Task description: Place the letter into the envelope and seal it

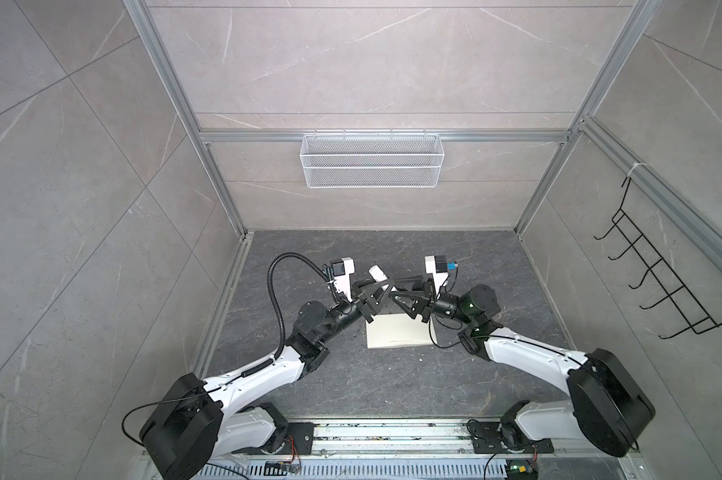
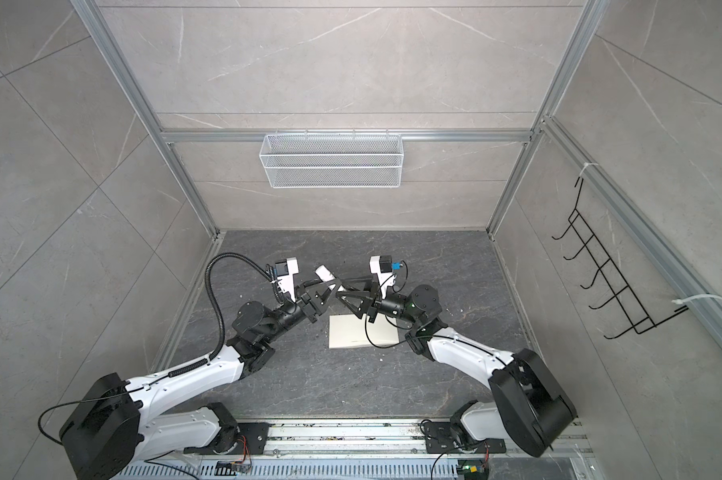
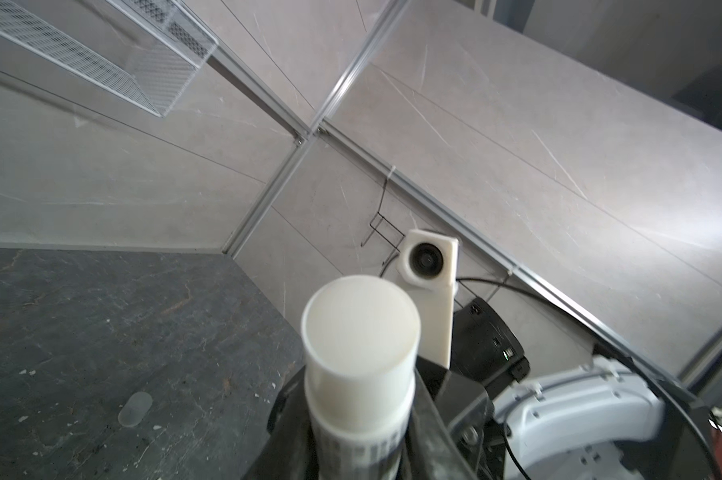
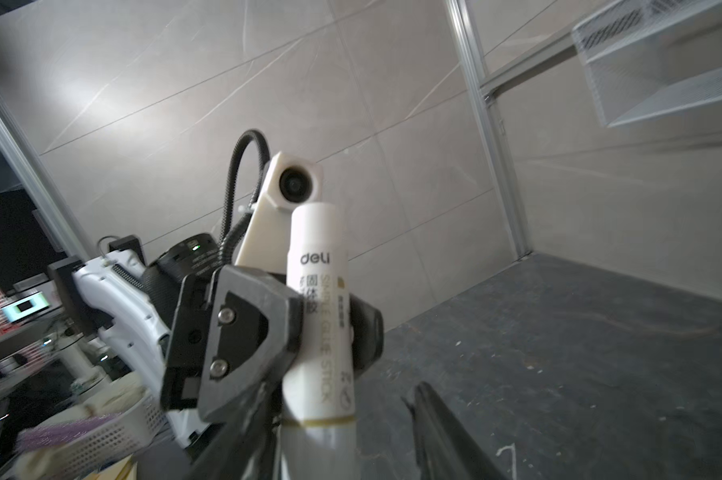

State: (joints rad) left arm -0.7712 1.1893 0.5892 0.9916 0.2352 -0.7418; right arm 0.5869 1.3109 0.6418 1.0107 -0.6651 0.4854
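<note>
**Glue stick** [image 4: 315, 299]: a white tube, being gripped at mid-body by the left gripper [image 1: 382, 286].
- The printed label is being shown best in the right wrist view, and the flat round end in the left wrist view only.
- In both top views only the far tip is being left uncovered above the crossed fingers, tilted toward the far left.

**Fingers of the right gripper** [image 4: 347, 401]: being held spread on either side of the tube's lower end, with a gap on one side.

**Arms:** both are being stretched inward from the near corners, with the wrists being brought together over the middle of the table [image 1: 392, 386].

**Envelope** [image 1: 396, 336]: being kept flat on the table, just nearer than the grippers.
- Its right end is being crossed by the right wrist's cable.
- The long axis is being laid left to right.
- The flap side cannot be told.
</note>
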